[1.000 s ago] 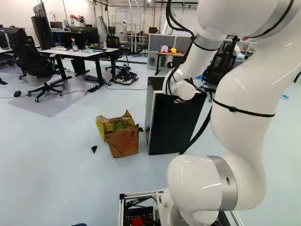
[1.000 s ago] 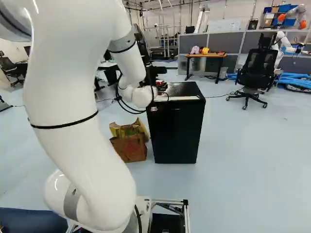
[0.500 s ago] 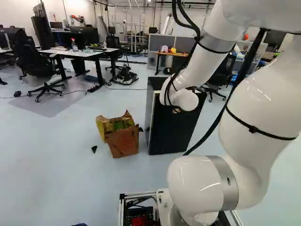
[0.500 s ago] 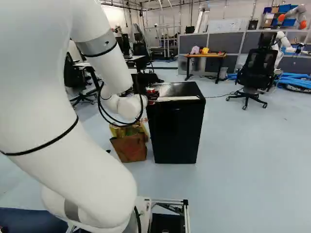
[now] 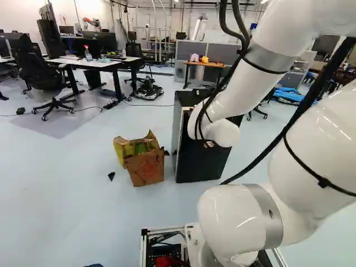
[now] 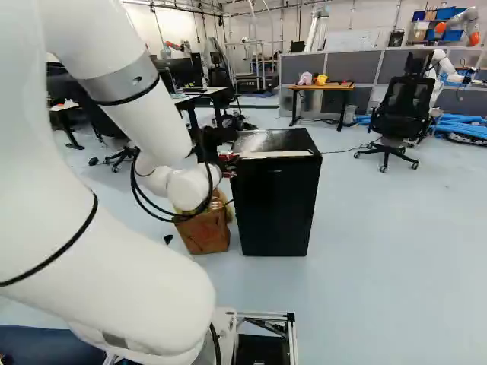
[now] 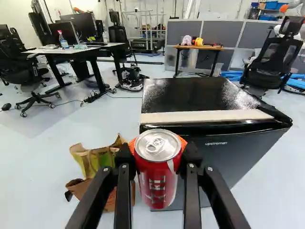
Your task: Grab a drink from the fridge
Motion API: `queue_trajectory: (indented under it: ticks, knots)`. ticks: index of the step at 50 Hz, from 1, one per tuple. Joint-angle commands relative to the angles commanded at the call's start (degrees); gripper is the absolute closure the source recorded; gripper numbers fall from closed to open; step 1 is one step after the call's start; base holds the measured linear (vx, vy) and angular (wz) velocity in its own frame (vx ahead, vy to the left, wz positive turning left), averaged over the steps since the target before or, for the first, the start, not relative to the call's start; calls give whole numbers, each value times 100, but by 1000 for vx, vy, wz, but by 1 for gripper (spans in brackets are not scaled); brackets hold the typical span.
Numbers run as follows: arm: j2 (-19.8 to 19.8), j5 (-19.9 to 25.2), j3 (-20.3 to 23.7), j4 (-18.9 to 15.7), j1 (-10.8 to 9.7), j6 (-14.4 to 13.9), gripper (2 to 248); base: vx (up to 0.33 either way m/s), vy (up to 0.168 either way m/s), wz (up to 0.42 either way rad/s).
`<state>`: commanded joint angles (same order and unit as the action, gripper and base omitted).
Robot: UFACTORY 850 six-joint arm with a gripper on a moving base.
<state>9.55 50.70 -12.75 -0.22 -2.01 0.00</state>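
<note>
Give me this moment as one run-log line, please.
black two-fingered gripper: shut on red metal drink can | can: outside black box-shaped fridge | fridge door: closed | brown paper bag: beside fridge

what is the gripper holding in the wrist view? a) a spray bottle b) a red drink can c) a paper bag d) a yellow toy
b, the red drink can sits between both fingers of the gripper, with the orange pads at its sides

The cylindrical red metal can [image 7: 156, 183] is marked in white and topped in silver; the boxy, glossy black fridge [image 7: 190, 94] is crossed by a long, flat cream strip [image 7: 205, 116].
</note>
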Motion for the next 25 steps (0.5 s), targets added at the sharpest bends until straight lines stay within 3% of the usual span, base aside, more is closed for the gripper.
queue_trajectory:
  ticks: [25]
  knots:
    - [489,-53,587,17,152,0,151,0,0,0]
